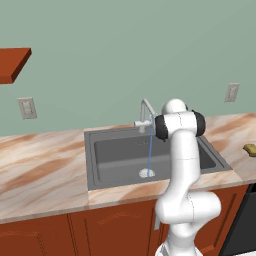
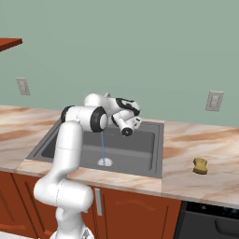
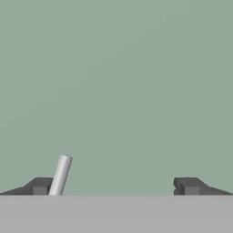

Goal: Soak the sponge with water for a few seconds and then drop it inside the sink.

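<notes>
Marbled tan stone made up the worktop (image 1: 40, 170), and set into it was the dark grey sink (image 1: 100, 170), where a thin blue stream of water (image 1: 150, 150) fell straight from the faucet (image 1: 146, 109) onto the silvery drain (image 1: 146, 173). The left base view showed the faucet's angled spout, which the arm hid in the right base view; it also showed an orange-brown shelf (image 1: 12, 62) high on the wall. The right base view gave a clear sight of the sponge (image 2: 200, 165), a small yellow-olive block lying on the worktop to the right of the sink, well apart from the basin and from the water; in the left base view it sat at the far right edge. The right base view also showed the hand held above the sink, near the faucet. In the hand view the gripper (image 3: 116, 186) faced the green wall with its two dark tips spread wide, holding nothing, and a slim grey rod stood just beside the left tip; whether they touched could not be told.
</notes>
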Available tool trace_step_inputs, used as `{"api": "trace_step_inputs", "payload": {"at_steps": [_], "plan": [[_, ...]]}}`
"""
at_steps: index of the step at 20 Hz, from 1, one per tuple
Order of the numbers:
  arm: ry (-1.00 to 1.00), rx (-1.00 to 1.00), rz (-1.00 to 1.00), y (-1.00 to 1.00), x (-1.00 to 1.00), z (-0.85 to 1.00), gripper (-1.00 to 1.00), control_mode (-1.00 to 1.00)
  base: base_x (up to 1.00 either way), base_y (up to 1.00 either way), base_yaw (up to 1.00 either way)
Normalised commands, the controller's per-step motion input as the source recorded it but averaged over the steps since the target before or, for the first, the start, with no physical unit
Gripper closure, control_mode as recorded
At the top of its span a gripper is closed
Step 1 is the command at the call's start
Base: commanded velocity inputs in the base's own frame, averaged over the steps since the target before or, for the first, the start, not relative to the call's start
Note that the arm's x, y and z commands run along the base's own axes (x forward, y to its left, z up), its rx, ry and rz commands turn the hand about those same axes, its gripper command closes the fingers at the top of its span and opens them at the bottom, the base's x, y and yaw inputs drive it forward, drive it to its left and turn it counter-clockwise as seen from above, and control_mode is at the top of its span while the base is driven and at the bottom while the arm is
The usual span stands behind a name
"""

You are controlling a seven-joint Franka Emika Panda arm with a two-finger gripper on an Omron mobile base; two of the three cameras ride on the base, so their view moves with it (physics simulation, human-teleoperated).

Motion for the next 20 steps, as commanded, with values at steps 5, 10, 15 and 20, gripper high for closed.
{"api": "trace_step_inputs", "payload": {"at_steps": [5,10,15,20], "plan": [[0.00,0.18,0.00,-0.38,0.00,0.39,-1.00,-1.00,0.00,0.00,0.00],[0.00,0.17,0.00,-0.29,0.00,0.47,-1.00,-1.00,0.00,0.00,0.00],[0.00,0.18,0.00,-0.28,-0.03,0.57,-1.00,-1.00,0.00,0.00,0.00],[0.07,0.13,0.00,-0.33,-0.10,0.44,-1.00,-1.00,0.00,0.00,0.00]]}}
